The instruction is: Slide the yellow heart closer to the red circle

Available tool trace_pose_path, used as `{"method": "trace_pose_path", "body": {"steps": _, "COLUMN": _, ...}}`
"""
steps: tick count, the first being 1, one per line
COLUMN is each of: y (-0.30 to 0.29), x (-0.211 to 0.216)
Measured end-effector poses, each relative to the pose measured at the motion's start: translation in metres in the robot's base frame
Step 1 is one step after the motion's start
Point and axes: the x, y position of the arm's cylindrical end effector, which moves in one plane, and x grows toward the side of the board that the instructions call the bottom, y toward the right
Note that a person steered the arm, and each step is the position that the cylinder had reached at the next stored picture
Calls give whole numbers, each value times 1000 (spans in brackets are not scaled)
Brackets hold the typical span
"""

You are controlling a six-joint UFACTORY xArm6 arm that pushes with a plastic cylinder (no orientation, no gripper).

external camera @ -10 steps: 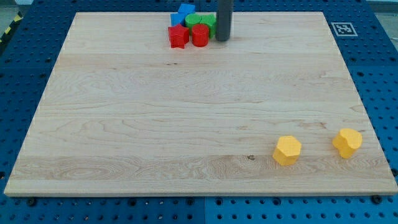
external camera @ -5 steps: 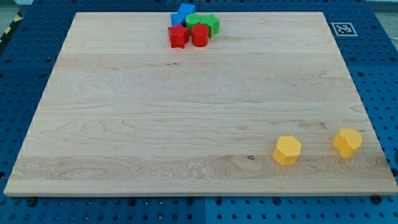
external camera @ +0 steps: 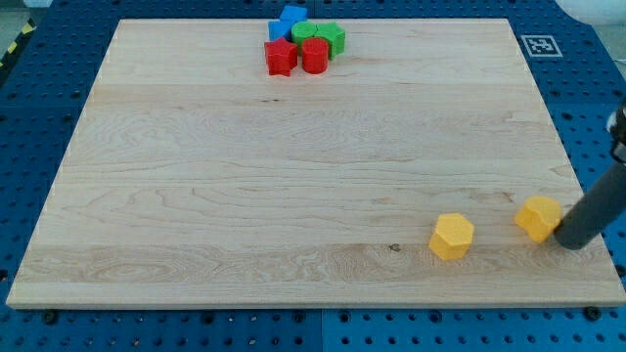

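The arm shows as a plain, smooth, dark grey round rod, with a black and white mount piece at the right edge and a white arm part at the top right; my tip is blunt and unmarked.
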Motion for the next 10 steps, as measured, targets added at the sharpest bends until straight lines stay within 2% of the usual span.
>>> {"method": "trace_pose_path", "body": {"steps": 2, "y": -35, "x": -32}}
{"method": "trace_pose_path", "body": {"steps": 4, "y": -96, "x": -54}}
{"method": "trace_pose_path", "body": {"steps": 7, "y": -135, "x": -110}}
{"method": "trace_pose_path", "body": {"steps": 10, "y": -190, "x": -147}}
